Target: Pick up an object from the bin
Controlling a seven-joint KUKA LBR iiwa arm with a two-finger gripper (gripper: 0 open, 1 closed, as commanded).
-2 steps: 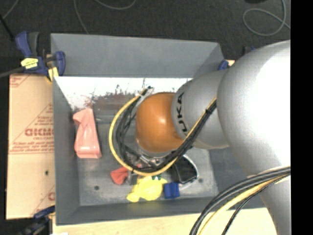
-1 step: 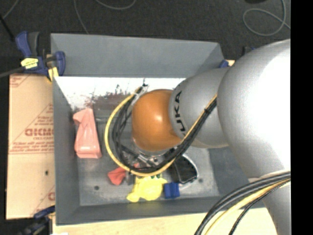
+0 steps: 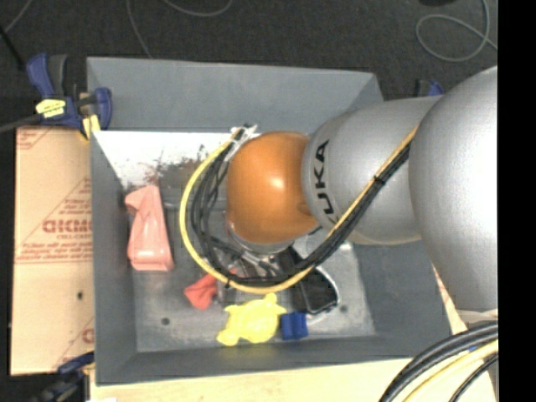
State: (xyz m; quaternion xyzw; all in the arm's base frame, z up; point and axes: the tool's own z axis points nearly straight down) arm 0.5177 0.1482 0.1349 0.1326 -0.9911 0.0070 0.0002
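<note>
Under the arm's wrist, a dark part of my gripper's body (image 3: pixel 245 263) shows low over the middle of the bin floor. A small red crumpled thing (image 3: pixel 201 292) lies just to its lower left. A yellow lumpy toy (image 3: pixel 249 322) rests at the front of the bin, below the gripper. A small blue block (image 3: pixel 293 326) touches the toy's right side. A glossy black thing (image 3: pixel 319 292) lies to the gripper's right, partly under the arm.
A pink soft pouch-like thing (image 3: pixel 149 229) lies along the left wall, apart from the others. The arm and its orange cover and cables hide the centre and right of the bin. Bare floor shows at the front left.
</note>
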